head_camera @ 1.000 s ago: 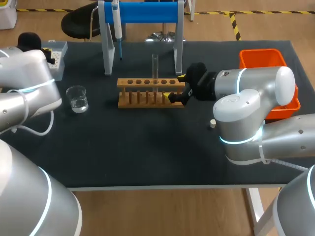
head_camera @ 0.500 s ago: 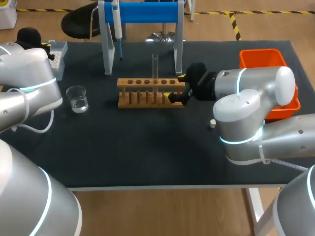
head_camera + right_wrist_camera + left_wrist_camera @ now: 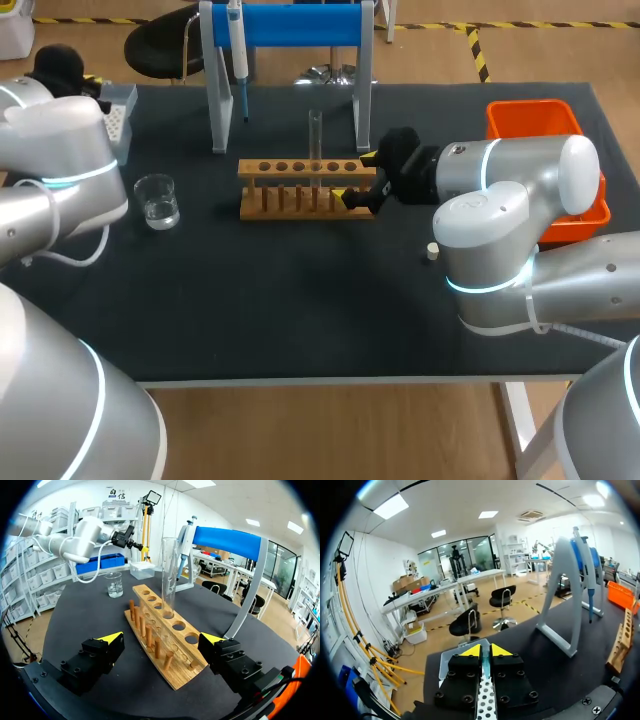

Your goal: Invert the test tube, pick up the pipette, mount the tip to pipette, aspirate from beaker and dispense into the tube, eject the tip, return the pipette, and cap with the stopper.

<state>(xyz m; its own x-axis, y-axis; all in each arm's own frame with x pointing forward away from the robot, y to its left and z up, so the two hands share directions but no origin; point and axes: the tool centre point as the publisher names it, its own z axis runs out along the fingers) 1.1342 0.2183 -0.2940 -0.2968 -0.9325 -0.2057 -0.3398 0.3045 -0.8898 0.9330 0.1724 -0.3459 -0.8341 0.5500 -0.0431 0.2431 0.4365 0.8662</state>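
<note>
A clear test tube [image 3: 315, 140] stands upright in the wooden rack [image 3: 300, 168]. My right gripper [image 3: 355, 176] is open, with one finger on each side of the rack's right end and no contact that I can see. From its wrist, the test tube [image 3: 169, 575] rises ahead of the right gripper [image 3: 162, 638]. The pipette [image 3: 238, 50] hangs on the blue stand [image 3: 290, 25]. At the far left, my left gripper [image 3: 75, 75] is over the white tip box [image 3: 118, 120]. In its own view the left gripper [image 3: 485, 651] is shut above the tip box [image 3: 485, 700]. A beaker [image 3: 157, 200] of water sits left of the rack. The small stopper [image 3: 432, 250] lies to the right.
An orange bin [image 3: 545, 130] stands at the back right, partly behind my right arm. The blue stand's two white legs come down just behind the rack. Dark table [image 3: 300, 300] spreads open in front of the rack.
My left gripper has risen a little. The right arm, tube and rack have not moved.
</note>
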